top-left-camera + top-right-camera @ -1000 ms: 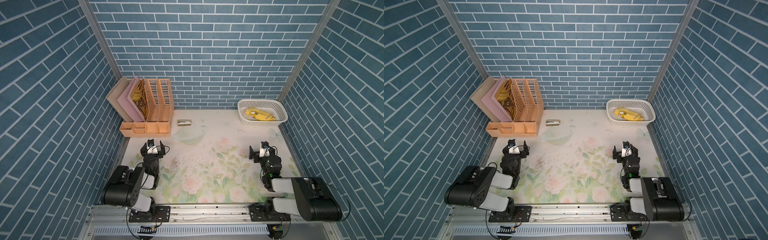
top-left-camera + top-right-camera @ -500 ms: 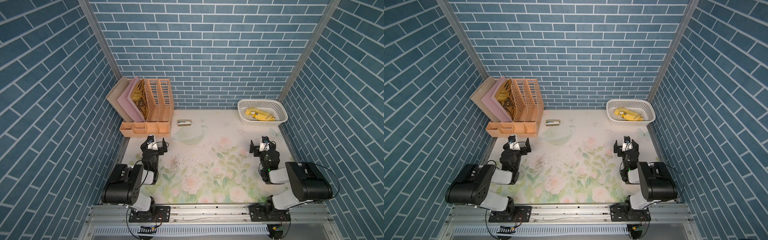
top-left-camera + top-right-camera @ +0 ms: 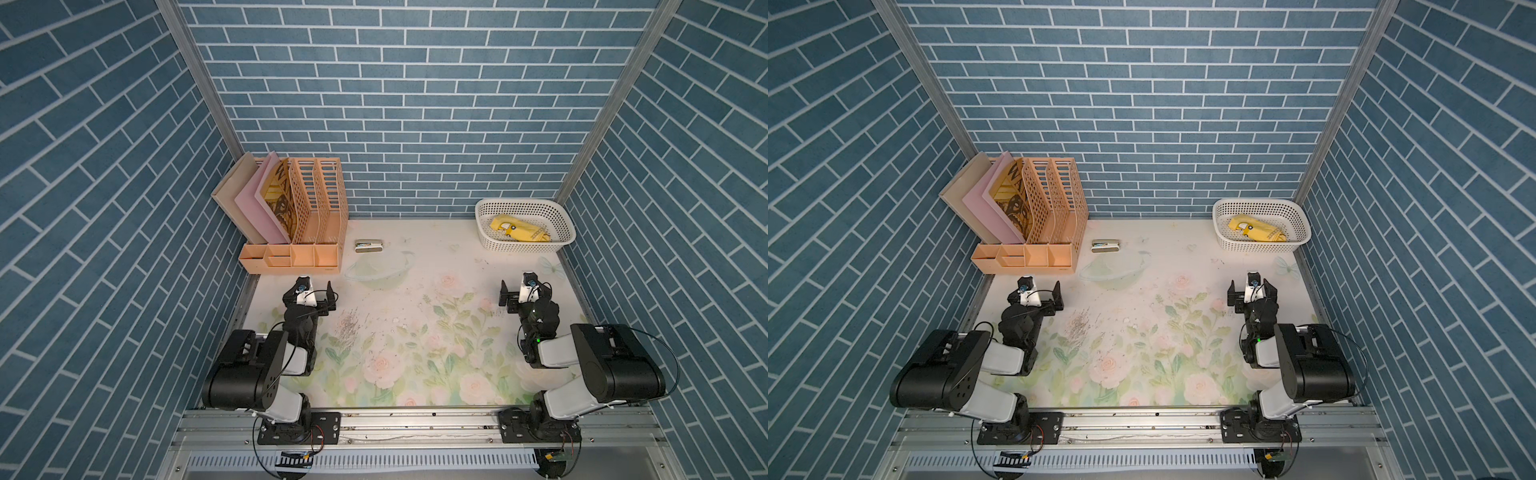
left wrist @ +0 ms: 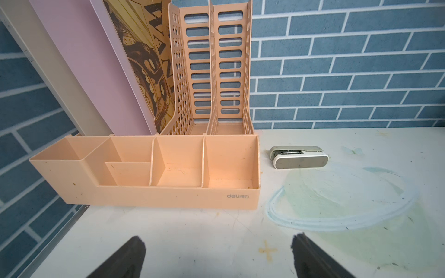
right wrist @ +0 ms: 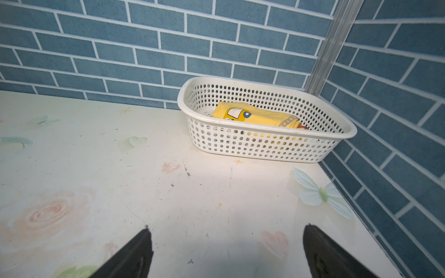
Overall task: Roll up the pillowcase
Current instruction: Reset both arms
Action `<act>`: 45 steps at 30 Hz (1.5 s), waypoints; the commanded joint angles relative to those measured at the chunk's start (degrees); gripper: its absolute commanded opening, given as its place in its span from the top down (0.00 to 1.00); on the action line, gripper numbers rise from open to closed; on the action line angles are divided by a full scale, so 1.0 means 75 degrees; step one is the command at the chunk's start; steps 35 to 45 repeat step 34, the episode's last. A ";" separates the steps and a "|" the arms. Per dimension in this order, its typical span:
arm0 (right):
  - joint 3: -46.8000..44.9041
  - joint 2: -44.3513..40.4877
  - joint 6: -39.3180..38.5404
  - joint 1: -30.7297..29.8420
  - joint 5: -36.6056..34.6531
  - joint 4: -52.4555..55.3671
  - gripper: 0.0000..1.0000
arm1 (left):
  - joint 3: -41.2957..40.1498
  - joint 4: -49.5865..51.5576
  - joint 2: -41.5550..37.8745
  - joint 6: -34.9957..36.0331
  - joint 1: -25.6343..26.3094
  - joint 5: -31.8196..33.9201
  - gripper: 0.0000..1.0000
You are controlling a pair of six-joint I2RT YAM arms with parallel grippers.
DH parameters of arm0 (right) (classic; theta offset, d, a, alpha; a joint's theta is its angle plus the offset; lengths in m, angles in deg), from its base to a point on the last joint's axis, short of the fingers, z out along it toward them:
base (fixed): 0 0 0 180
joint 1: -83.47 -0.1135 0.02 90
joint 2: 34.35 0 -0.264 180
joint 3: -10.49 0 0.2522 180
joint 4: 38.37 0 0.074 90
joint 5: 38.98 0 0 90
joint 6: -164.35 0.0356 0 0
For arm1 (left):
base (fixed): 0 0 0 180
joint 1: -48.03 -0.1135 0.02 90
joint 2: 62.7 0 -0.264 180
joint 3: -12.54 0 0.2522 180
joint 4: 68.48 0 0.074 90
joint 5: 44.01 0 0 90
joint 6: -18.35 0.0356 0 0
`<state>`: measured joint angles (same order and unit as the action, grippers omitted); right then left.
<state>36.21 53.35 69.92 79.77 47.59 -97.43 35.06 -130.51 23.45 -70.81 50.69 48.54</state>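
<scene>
The pillowcase [image 3: 517, 229] [image 3: 1254, 230] [image 5: 255, 115] is a bright yellow roll with a cartoon car print. It lies inside the white perforated basket [image 3: 523, 202] [image 3: 1258, 202] [image 5: 260, 146] at the back right corner. My right gripper [image 3: 524, 291] [image 3: 1252, 291] [image 5: 227, 229] hovers low over the table in front of the basket, open and empty, well short of it. My left gripper [image 3: 311, 293] [image 3: 1034, 293] [image 4: 216, 240] stands open and empty at the left, facing the organiser.
An orange file organiser [image 3: 299, 253] [image 4: 168, 195] holding folders stands at the back left. A grey stapler [image 3: 368, 246] [image 4: 299, 160] lies next to it. The floral table covering [image 3: 415, 332] spans the table, with brick walls close on three sides.
The right arm's elbow has lifted and its gripper has edged slightly toward the back. The left jaws have spread a little wider. The pillowcase has not moved.
</scene>
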 commanded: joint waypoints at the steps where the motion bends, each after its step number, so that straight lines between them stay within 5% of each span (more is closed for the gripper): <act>1: 0.0057 -0.0010 0.0178 -0.0022 -0.0039 -0.0104 0.00 | 0.0301 0.0095 0.0056 0.0023 -0.0003 0.0016 0.00; 10: 0.0074 -0.0002 0.0171 -0.0010 -0.0021 -0.0076 0.00 | 0.0431 0.0374 -0.0001 -0.0102 -0.0057 0.0155 0.00; 14: 0.0045 -0.0010 0.0174 -0.0016 -0.0036 -0.0106 0.00 | -0.0758 -0.1433 -0.0376 0.0388 0.0018 -0.0789 0.00; 22: 0.0045 -0.0022 0.0181 -0.0016 -0.0024 -0.0103 0.00 | 0.0663 0.0780 0.0035 -0.0189 -0.0074 0.0329 0.00; 45: 0.0128 0.0010 0.0216 0.0122 0.0298 0.0047 0.00 | 0.0654 0.0771 0.0010 -0.0197 -0.0085 0.0330 0.00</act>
